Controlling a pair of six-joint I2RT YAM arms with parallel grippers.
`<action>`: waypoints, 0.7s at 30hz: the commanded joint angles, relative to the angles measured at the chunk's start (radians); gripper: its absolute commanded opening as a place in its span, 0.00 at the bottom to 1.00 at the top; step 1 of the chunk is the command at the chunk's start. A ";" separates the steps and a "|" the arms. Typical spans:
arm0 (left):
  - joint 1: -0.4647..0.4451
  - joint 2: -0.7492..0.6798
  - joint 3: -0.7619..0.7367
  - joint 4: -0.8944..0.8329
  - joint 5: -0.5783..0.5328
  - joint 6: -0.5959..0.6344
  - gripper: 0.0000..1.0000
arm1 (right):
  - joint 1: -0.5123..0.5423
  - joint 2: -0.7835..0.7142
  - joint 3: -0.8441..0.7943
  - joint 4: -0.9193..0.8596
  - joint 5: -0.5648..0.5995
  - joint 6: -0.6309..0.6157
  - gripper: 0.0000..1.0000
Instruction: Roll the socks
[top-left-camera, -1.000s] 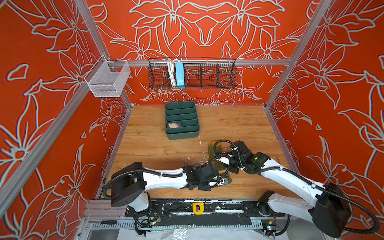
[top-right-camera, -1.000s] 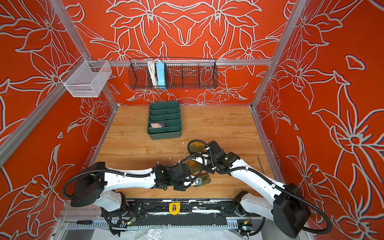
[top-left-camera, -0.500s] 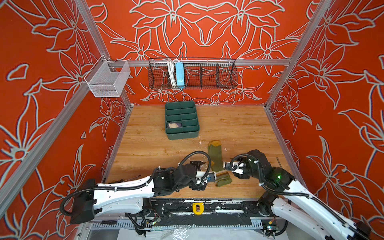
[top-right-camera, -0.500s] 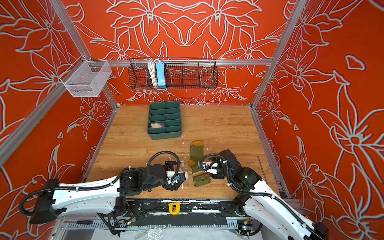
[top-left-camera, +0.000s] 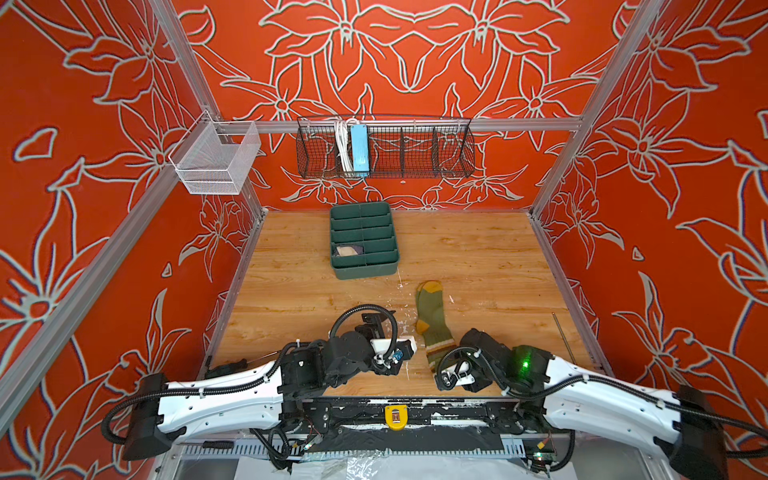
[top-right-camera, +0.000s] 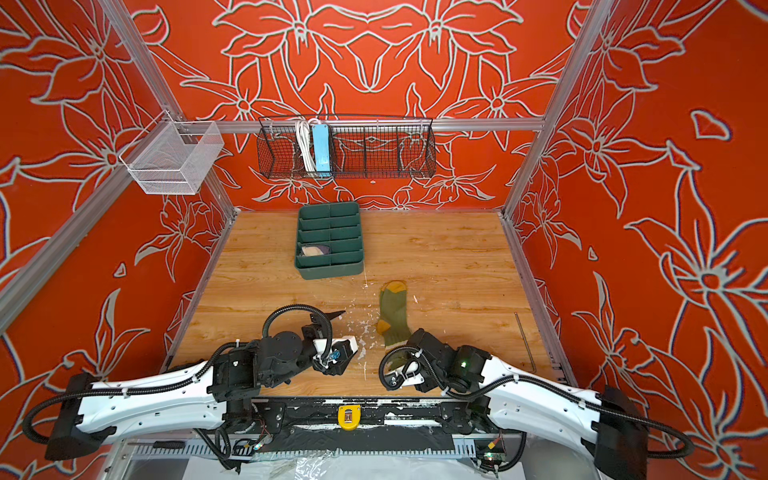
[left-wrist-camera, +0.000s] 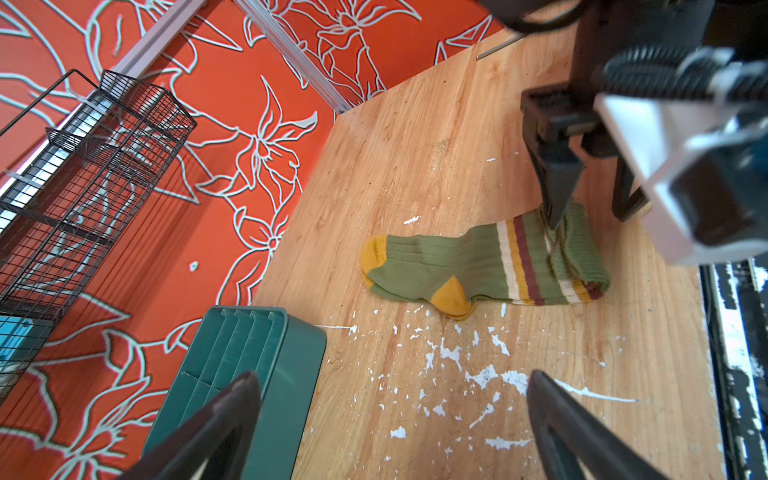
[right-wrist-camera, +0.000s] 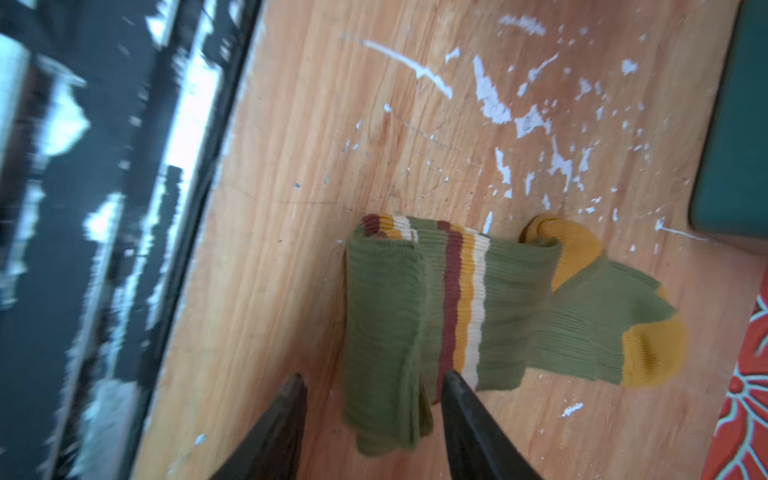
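In both top views the socks' cuffs hide under the right arm; the tray's content is too small to tell.

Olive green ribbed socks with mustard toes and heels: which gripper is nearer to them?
Right. The right gripper straddles the folded striped cuffs of the olive green socks, one fingertip touching them. The left gripper, wide open, hangs apart from them.

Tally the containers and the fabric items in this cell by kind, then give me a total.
Wire baskets on the walls: 2 (white mesh basket, black wire basket)
Green divided tray: 1
Olive green socks on the table: 2
Cream bundle in the tray, too small to identify: 1
Total: 6
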 joint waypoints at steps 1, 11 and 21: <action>0.004 -0.028 0.037 -0.027 0.027 0.006 1.00 | 0.005 0.086 -0.005 0.113 0.056 0.007 0.52; 0.003 -0.117 0.118 -0.168 0.141 0.071 1.00 | -0.001 0.307 0.085 0.085 0.040 0.053 0.08; -0.103 -0.189 0.085 -0.244 0.106 0.471 0.99 | -0.085 0.771 0.554 -0.418 -0.404 0.294 0.00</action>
